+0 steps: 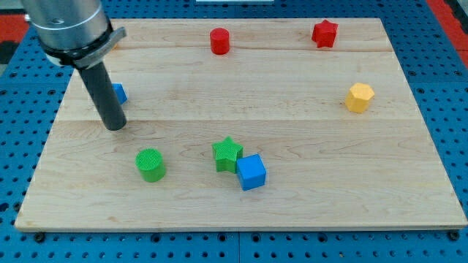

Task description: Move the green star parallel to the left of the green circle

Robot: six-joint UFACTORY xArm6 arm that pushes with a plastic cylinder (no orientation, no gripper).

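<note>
The green star (227,153) lies on the wooden board (307,197) below the middle, touching a blue cube (251,172) at its lower right. The green circle (151,164), a short cylinder, stands to the star's left, about a hundred pixels away. My tip (115,126) rests on the board at the view's left, above and left of the green circle and well left of the star. It touches neither green block.
A second blue block (119,93) is partly hidden behind the rod at the left. A red cylinder (219,41) and a red star (325,33) sit near the top edge. A yellow hexagonal block (360,97) is at the right.
</note>
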